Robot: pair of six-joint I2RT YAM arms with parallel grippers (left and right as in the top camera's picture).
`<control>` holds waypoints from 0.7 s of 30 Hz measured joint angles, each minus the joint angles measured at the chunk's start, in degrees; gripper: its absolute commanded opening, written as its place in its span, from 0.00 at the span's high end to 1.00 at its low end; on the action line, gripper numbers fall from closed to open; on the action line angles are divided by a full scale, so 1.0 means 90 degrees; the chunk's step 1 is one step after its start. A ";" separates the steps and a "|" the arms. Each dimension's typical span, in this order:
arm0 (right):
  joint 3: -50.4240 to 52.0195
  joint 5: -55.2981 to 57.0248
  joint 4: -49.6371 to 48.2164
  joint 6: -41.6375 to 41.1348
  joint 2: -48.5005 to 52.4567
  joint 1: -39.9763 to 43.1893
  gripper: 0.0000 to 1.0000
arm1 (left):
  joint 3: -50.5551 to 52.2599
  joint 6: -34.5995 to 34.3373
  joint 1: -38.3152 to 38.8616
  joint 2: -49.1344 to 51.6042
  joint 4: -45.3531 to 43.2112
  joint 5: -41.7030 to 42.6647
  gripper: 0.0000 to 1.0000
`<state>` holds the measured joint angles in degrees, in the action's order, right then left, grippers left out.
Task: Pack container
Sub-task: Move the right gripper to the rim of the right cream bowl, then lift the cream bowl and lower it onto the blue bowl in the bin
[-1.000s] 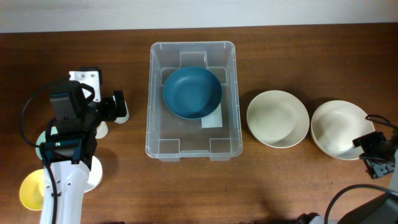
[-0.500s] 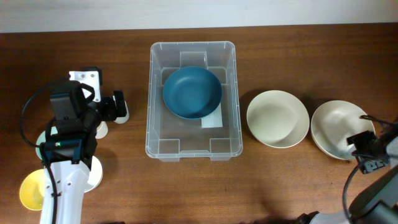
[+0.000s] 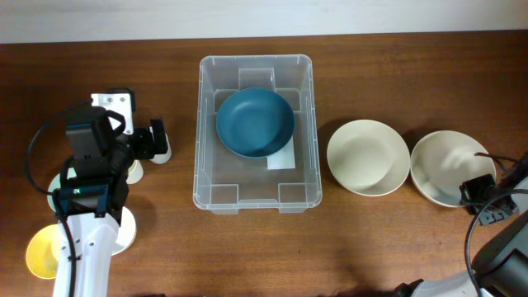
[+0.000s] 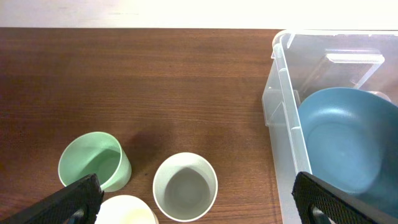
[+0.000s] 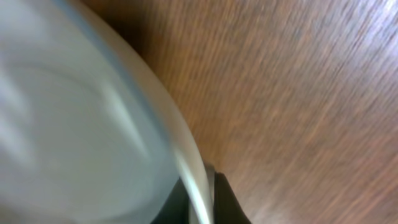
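Note:
The clear container stands at the table's middle with a blue bowl inside it. To its right lie two white bowls, the nearer one and the far-right one. My right gripper is shut on the far-right bowl's near rim. The right wrist view shows that rim pinched between the gripper's dark fingers. My left gripper hangs open above a white cup, left of the container, with nothing between its fingers.
A green cup and a cream cup stand beside the white cup. A yellow cup sits at the front left under my left arm. Bare wood lies in front of the container and behind the bowls.
My right gripper moved left onto the far-right bowl's rim and shut on it; the bowl has shifted slightly left. The left arm has not moved.

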<state>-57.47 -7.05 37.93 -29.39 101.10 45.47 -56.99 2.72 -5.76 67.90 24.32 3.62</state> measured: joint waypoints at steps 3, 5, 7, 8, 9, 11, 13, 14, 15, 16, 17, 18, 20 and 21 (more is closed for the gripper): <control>-0.0005 -0.0070 -0.0019 0.0000 0.0000 -0.0002 0.96 | 0.0000 0.0000 0.0000 0.0000 0.0000 0.0000 0.00; -0.0007 -0.0100 -0.0012 -0.0002 0.0000 -0.0002 0.96 | 0.0000 0.0000 0.0000 0.0000 -0.0002 0.0000 0.00; -0.0046 -0.0143 0.0044 -0.0005 0.0000 -0.0002 0.96 | 0.0000 0.0000 0.0000 0.0000 -0.0002 0.0000 0.00; -0.0083 -0.0165 0.0090 0.0002 0.0000 -0.0002 0.96 | 0.0000 0.0000 0.0000 0.0000 -0.0007 0.0000 0.00; -0.0143 -0.0194 0.0165 0.0000 0.0000 -0.0002 0.96 | 0.0000 0.0000 0.0000 0.0000 -0.0012 0.0000 0.00; -0.0352 -0.0243 0.0335 0.0036 -0.0017 -0.0017 0.96 | 0.0000 0.0000 0.0000 0.0000 -0.0012 0.0000 0.00; -0.0602 -0.0245 0.0559 0.0121 -0.0100 -0.0080 0.96 | 0.0000 0.0000 0.0000 0.0000 -0.0015 0.0000 0.00; -0.0748 -0.0228 0.0668 0.0155 -0.0163 -0.0131 0.96 | 0.0000 0.0000 0.0000 0.0000 -0.0017 0.0000 0.00; -0.0935 -0.0206 0.0799 0.0228 -0.0253 -0.0211 0.96 | 0.0000 0.0000 0.0000 0.0000 -0.0017 0.0000 0.00; -0.1112 -0.0209 0.0896 0.0282 -0.0352 -0.0301 0.96 | 0.0000 0.0000 0.0000 0.0000 -0.0017 0.0000 0.00; -0.1353 -0.0209 0.1018 0.0340 -0.0469 -0.0420 0.96 | 0.0000 0.0000 0.0000 0.0000 -0.0017 0.0000 0.00; -0.1600 -0.0197 0.1110 0.0425 -0.0590 -0.0568 0.96 | 0.0000 0.0000 0.0000 0.0000 -0.0017 0.0000 0.00; -0.2079 -0.0185 0.1321 0.0563 -0.0765 -0.0896 0.96 | 0.0000 0.0000 0.0000 0.0000 -0.0019 0.0000 0.01; -0.2336 -0.0187 0.1428 0.0644 -0.0845 -0.1105 0.96 | 0.0000 0.0000 0.0000 0.0000 -0.0024 0.0000 0.00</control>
<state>-78.50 -8.73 50.78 -23.59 93.49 35.53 -56.99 2.72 -5.76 67.90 24.10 3.62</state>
